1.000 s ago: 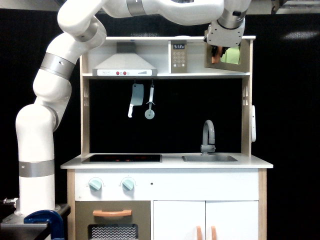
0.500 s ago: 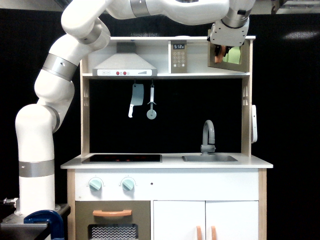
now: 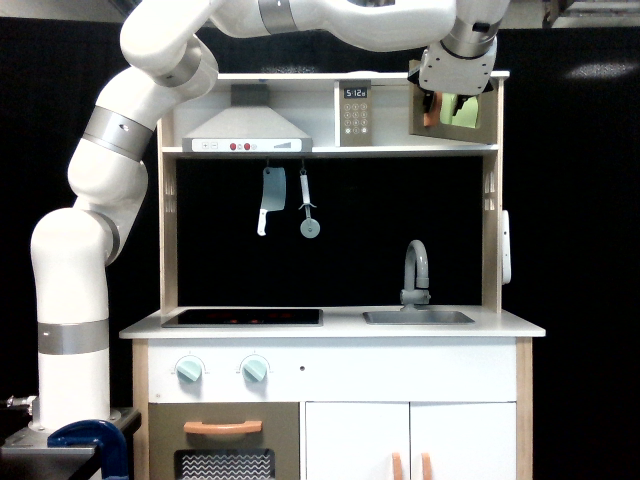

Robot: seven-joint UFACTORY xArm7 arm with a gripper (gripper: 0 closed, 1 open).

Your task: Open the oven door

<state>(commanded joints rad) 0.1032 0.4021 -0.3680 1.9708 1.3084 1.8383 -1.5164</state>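
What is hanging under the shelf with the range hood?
Under the range hood hang a toy cleaver and a pizza cutter, in front of a black background. Their hooks are too small to tell.

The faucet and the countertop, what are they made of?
The faucet looks like grey matte plastic: dull, no metal shine, though painted metal is possible. The countertop looks like white-painted or laminated wood, smooth and evenly white above pale wooden side panels with raw-looking grain colour.
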